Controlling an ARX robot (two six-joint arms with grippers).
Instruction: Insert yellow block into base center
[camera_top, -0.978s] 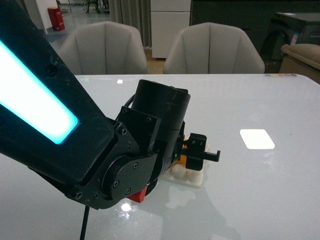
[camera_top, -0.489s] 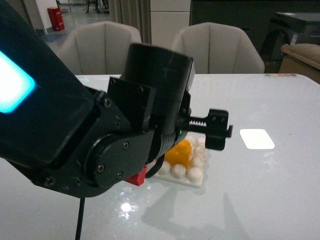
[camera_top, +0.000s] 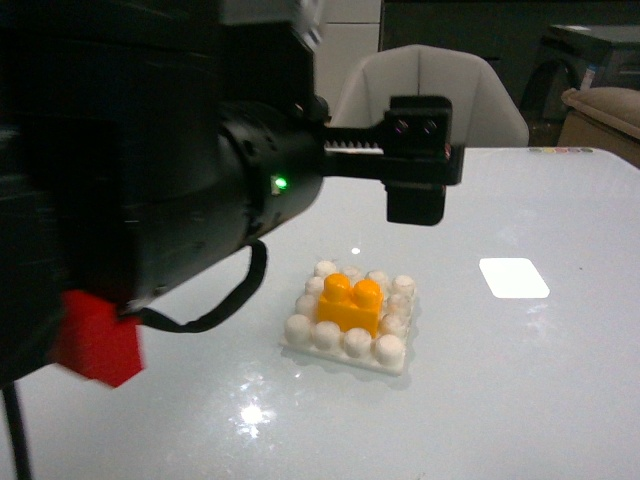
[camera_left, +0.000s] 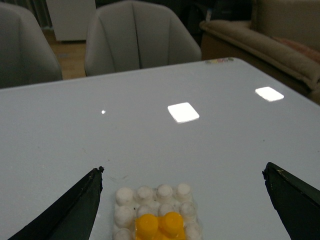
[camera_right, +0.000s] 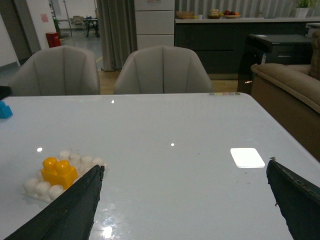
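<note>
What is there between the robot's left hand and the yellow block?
Nothing: in the left wrist view the open left hand hangs apart from the yellow block, which sits on the base.

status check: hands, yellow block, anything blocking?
Left hand open, empty, above the base. Right hand open, off to the side. Yellow block seated on base center. Nothing in the way.

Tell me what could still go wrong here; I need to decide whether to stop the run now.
1. The left claw is open and empty above the yellow block, which sits in the middle of the base. A careless move could knock either.
2. Nothing visibly anchors the base on the glossy table, so a bump might slide it.
3. Whether the block is pressed fully down cannot be told.
</note>
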